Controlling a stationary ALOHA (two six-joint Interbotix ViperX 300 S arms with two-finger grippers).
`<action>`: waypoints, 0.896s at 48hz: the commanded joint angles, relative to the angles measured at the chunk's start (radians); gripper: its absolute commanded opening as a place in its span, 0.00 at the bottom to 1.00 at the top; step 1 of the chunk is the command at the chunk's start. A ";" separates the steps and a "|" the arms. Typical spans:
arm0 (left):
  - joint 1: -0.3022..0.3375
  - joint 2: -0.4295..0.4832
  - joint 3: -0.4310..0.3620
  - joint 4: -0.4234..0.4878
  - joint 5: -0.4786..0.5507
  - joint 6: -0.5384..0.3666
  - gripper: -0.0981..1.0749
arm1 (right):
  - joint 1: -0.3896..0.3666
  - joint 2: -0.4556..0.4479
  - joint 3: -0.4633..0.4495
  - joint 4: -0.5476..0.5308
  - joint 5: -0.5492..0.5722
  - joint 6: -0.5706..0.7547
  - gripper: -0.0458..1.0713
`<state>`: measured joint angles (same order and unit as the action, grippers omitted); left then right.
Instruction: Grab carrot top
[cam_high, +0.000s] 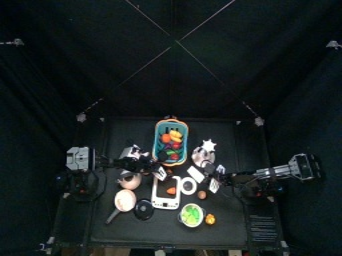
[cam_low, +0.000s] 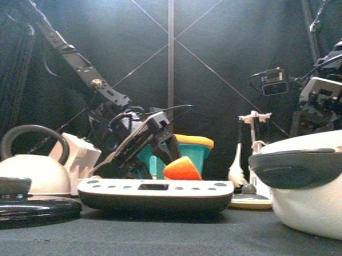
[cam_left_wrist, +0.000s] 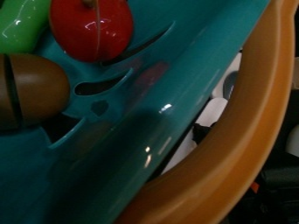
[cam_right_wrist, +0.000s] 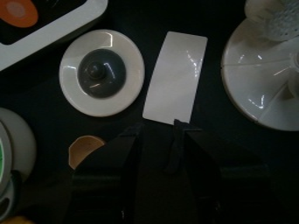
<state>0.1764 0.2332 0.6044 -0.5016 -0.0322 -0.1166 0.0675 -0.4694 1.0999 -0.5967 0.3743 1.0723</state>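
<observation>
Carrot (cam_low: 183, 168) on scale (cam_low: 154, 194), beside left gripper (cam_low: 138, 158)

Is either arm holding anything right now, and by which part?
Nothing is held. The left gripper is open at the teal basket; the right gripper hovers over the white knife blade.

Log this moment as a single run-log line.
task: grab carrot top | left gripper: open, at teal basket, nothing held | right gripper: above white cleaver, idle | carrot top: not grasped
</observation>
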 joint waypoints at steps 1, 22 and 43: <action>0.020 -0.003 -0.020 0.000 -0.006 0.003 0.95 | 0.002 -0.005 -0.023 -0.002 -0.005 -0.002 0.69; 0.026 0.008 -0.021 0.015 0.000 0.005 0.90 | -0.002 -0.003 -0.025 -0.002 -0.003 0.000 0.69; 0.023 -0.009 -0.021 0.034 0.051 0.005 0.68 | -0.003 -0.002 -0.037 -0.002 -0.003 0.000 0.69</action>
<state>0.1979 0.2454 0.5983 -0.4771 0.0107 -0.1135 0.0660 -0.4663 1.0876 -0.5952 0.3743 1.0723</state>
